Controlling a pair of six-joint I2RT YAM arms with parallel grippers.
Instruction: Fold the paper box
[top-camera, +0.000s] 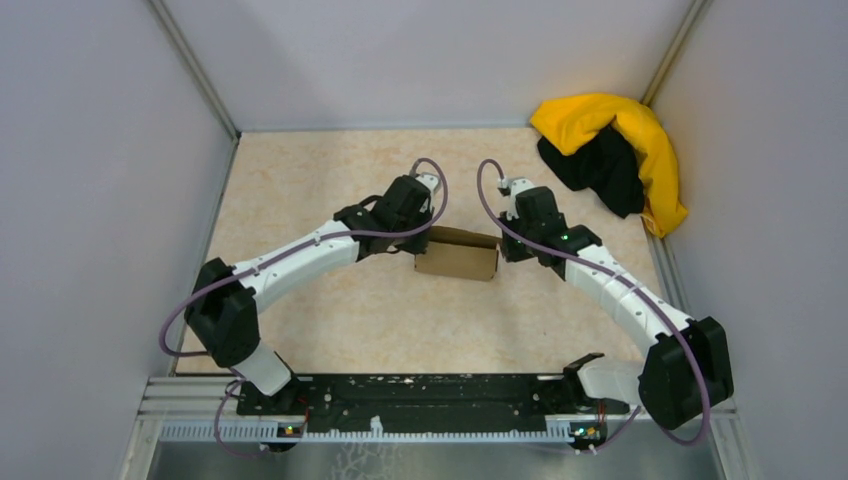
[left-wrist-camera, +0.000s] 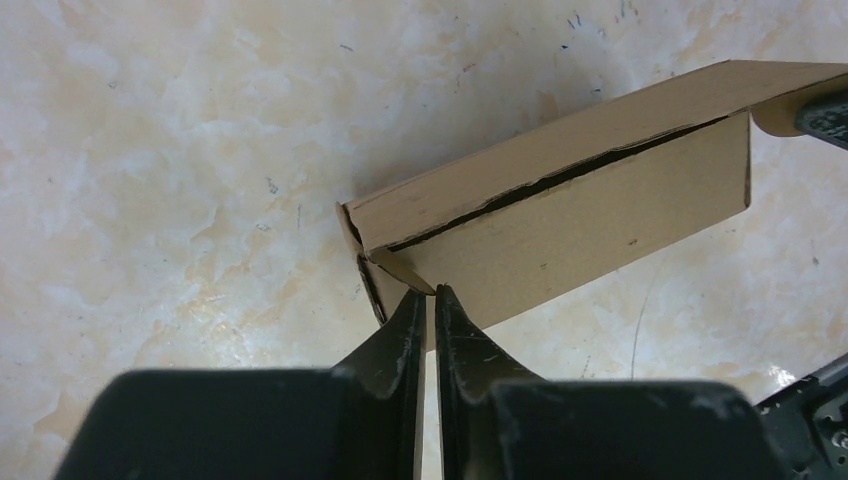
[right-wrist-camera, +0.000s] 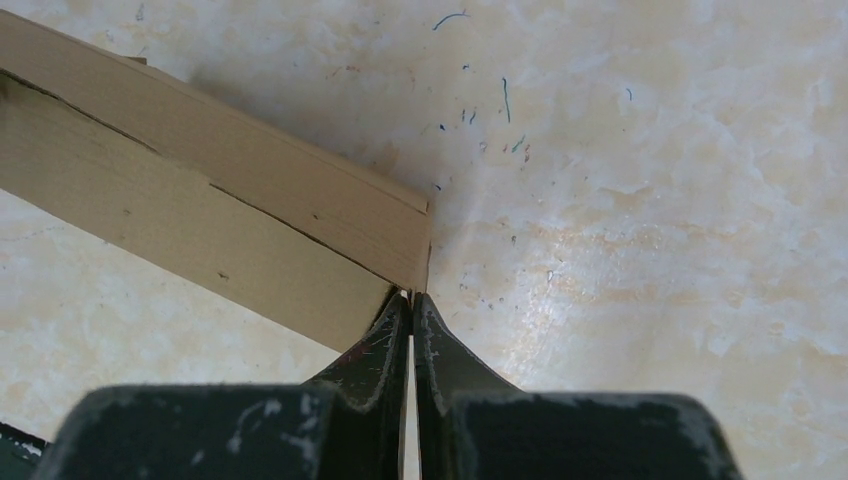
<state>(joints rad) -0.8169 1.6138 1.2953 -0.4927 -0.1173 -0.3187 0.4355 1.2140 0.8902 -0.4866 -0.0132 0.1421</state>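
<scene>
The paper box (top-camera: 458, 258) is a small brown cardboard box lying on the table between my two arms, with its lid seam slightly agape (left-wrist-camera: 560, 180). My left gripper (top-camera: 418, 250) is at the box's left end. In the left wrist view its jaws (left-wrist-camera: 431, 292) stand almost together, with only a thin slit between them, and they nip the pointed tip of an end flap (left-wrist-camera: 405, 272). My right gripper (top-camera: 500, 248) is at the box's right end. It is shut (right-wrist-camera: 411, 296), and its tips touch the lower corner of the box (right-wrist-camera: 200, 220).
A yellow-and-black cloth heap (top-camera: 620, 150) lies in the far right corner. Grey walls (top-camera: 100, 200) close the table in on the left, back and right. The arms' black mounting rail (top-camera: 420, 395) runs along the near edge.
</scene>
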